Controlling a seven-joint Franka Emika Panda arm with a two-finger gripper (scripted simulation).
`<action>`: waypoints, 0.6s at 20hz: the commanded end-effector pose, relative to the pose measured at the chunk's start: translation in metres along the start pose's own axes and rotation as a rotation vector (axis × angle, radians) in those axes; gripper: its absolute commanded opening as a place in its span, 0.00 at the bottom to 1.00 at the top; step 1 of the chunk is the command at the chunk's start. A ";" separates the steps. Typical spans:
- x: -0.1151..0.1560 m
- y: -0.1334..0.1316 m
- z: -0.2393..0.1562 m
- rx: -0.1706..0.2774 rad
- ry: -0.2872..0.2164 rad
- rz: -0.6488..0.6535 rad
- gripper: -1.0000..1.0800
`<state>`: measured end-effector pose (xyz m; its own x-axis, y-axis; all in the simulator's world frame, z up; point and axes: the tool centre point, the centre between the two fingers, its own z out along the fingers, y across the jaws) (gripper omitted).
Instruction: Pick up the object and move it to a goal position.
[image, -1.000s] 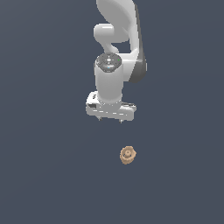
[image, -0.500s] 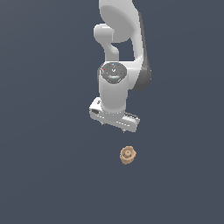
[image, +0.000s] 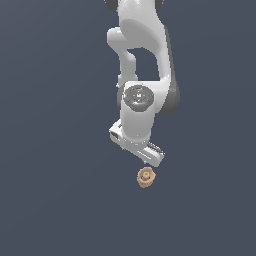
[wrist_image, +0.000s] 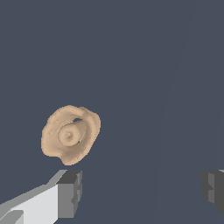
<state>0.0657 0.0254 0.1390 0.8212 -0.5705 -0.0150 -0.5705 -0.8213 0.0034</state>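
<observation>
The object is a small tan knob with a scalloped rim and a central ring. It lies on the dark grey floor, just below the arm's hand in the exterior view. In the wrist view the knob lies close beside one fingertip, outside the gap between the fingers. My gripper is open and empty, with the jaws wide apart. In the exterior view the gripper hangs just above the knob, with its fingers hidden under the hand.
The white arm rises from the hand toward the top of the exterior view. The plain dark grey floor surrounds the knob.
The hand has moved down and toward the exterior view's right, and turned, so it now sits just above the knob. The knob has not moved.
</observation>
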 end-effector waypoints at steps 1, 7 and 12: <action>0.004 -0.009 0.005 0.001 0.002 0.061 0.96; 0.010 -0.031 0.016 0.002 0.005 0.202 0.96; 0.014 -0.048 0.026 0.004 0.009 0.313 0.96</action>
<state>0.1004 0.0531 0.1155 0.6324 -0.7746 -0.0067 -0.7746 -0.6324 0.0031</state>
